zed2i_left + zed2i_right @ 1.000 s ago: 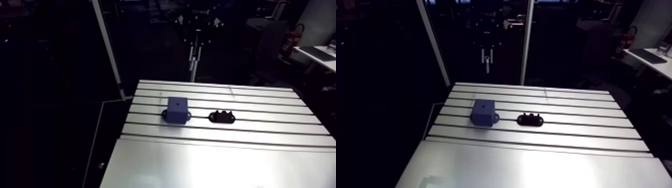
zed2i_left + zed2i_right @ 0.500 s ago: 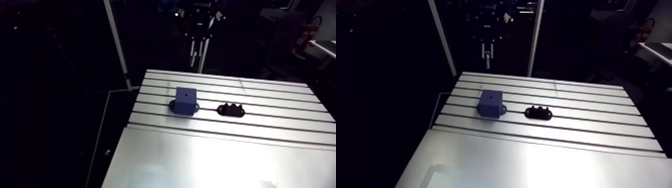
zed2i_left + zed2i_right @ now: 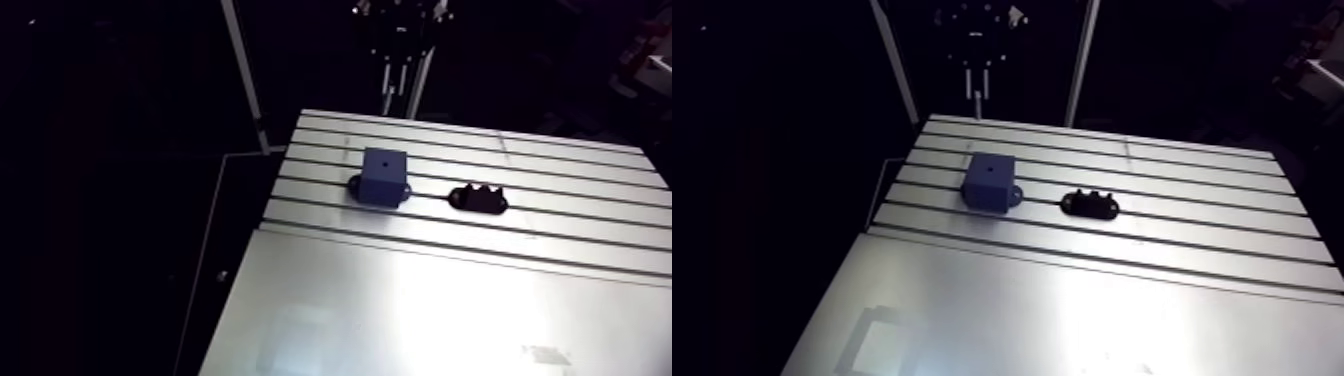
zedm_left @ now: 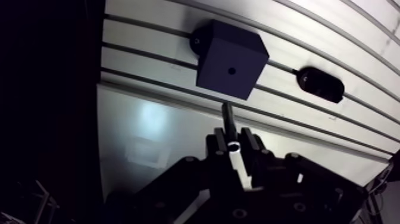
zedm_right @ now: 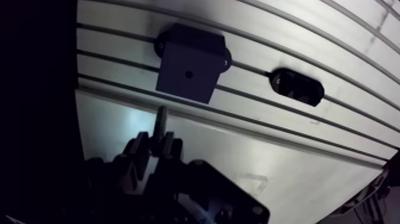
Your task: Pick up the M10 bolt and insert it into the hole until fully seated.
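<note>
The dark, slim metal M10 bolt is clamped in the pincer. The two black fingers stand close together and press on its head end, while its shank sticks out ahead of them. In the wrist view the bolt's tip points toward the dark-blue box-shaped block and ends just short of the block's near edge. How far the tip is above the block or the bench cannot be judged. The small round hole in the middle of the block's top face is open, with nothing in it. The block stands upright on the slotted part of the aluminium bench, with a small rounded mounting ear at its foot on either side. Beside it along the same band of slots, clearly apart from it, lies a low black oval holder with bumps along its top. The nearer part of the bench is a smooth, bright metal plate, and the pincer hangs over the slotted part, beyond the seam where the slots begin.
</note>
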Action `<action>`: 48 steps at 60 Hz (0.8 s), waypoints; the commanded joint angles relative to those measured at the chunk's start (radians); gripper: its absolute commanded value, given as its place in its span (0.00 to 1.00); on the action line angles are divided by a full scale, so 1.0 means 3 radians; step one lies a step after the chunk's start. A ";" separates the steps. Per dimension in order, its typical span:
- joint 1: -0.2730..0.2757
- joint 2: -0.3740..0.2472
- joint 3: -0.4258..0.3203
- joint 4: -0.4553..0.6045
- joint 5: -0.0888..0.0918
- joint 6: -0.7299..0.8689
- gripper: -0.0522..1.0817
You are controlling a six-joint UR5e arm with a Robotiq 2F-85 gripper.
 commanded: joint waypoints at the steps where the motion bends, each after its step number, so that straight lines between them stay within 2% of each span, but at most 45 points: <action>1: 0.0004 0.0074 -0.0019 -0.0005 -0.0051 0.0002 1.00; 15: 0.0004 0.0101 -0.0014 0.0022 -0.0092 0.0002 1.00; 48: 0.0040 0.0238 0.0038 -0.0005 -0.0108 0.0012 1.00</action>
